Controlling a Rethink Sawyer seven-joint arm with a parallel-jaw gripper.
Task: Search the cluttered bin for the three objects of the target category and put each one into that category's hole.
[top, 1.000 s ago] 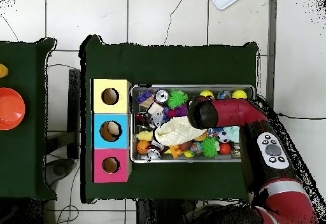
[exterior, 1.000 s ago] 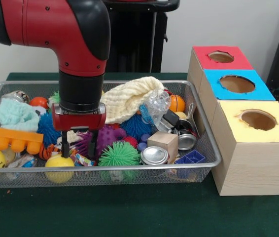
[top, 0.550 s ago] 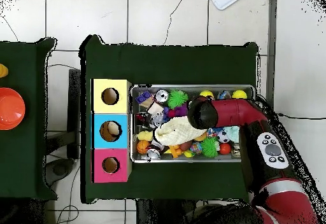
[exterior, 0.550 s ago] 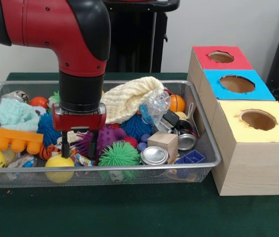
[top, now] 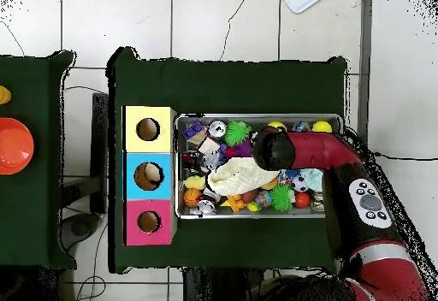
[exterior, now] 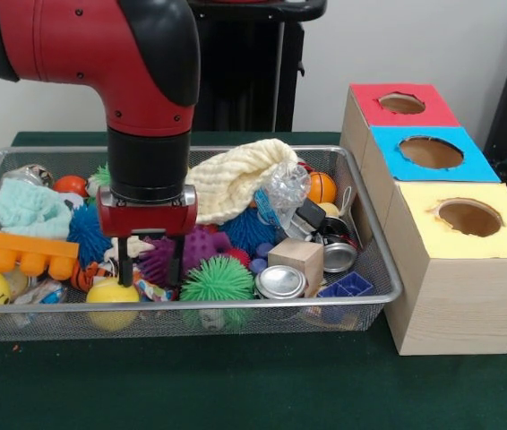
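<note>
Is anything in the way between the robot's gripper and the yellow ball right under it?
Nothing visible is in the way. The gripper hangs open just above the yellow ball near the front of the wire bin. The ball's top looks bare, though a purple spiky toy crowds in beside the gripper.

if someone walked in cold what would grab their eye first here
Probably the big red and black arm, reaching down into the wire bin, its tool open among the toys just above a yellow ball. Next, the row of three boxes beside the bin, topped red, blue and yellow, each with a round hole. A cream cloth heaps over the clutter mid-bin.
</note>
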